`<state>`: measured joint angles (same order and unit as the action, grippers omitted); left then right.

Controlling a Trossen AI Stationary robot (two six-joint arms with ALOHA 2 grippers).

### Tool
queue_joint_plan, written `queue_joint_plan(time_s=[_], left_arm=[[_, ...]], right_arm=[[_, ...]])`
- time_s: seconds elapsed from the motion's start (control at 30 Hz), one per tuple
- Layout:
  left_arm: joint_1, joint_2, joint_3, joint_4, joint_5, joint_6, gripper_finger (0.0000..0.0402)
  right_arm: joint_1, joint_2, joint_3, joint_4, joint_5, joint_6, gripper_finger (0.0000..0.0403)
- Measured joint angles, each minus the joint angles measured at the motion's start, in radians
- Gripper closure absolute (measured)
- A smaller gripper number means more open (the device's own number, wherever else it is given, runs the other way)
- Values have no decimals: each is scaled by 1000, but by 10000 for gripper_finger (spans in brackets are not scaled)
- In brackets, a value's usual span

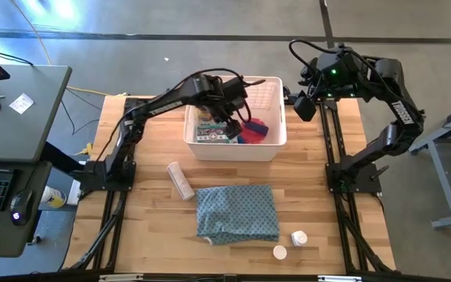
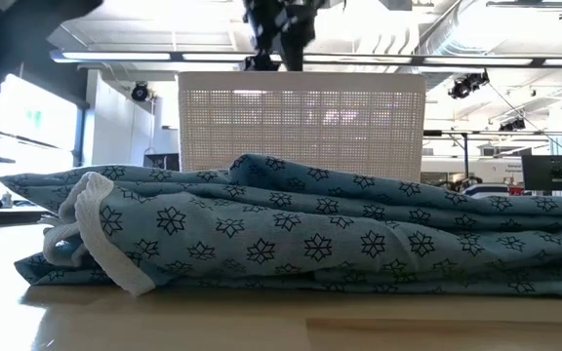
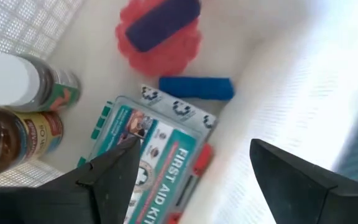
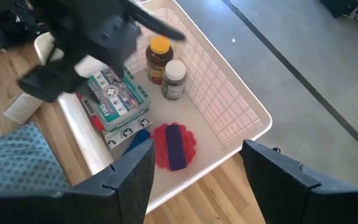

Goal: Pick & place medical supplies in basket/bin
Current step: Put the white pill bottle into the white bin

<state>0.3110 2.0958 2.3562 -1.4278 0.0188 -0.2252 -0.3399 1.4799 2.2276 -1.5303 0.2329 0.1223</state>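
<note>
Left gripper point(image 1: 229, 110) hangs over the basket point(image 1: 272, 84), fingers spread and holding nothing. Under it the basket carries a first aid kit point(image 3: 151, 146), a blue tube point(image 3: 196, 87), a purple tube point(image 3: 163, 22) lying on a pink-red disc point(image 3: 157, 46), and 2 bottles, 1 amber point(image 4: 158, 59) and 1 white-capped point(image 4: 174, 79), standing at the far side. The kit sits just below the fingers, apart from them. Right gripper point(image 4: 194, 177) waits off the basket's right far corner, fingers open, empty. Out on the desk point(image 1: 155, 207), 3 supplies are not yet in: a white roll point(image 1: 181, 180) lying left of the cloth point(image 1: 236, 211), and 2 small white bottles point(image 1: 290, 244) near the desk's near right edge. The next step looks like a lift clear of the basket; best done straight up so the fingers do not snag the latticed wall, then across to the roll, the closest item for this arm. Line the fingers across its narrow width, not along its length.
</note>
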Motion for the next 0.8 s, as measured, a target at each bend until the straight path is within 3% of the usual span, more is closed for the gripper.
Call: queue_joint_plan(time_s=[0.43,0.8], left_arm=[[-129,-161,0,147,85,-164,67],[-307,-136,-11,168,103,-147,67]], right_arm=[[0,0,0,0,-4,-19,171],[0,0,0,0,-50,-19,171]])
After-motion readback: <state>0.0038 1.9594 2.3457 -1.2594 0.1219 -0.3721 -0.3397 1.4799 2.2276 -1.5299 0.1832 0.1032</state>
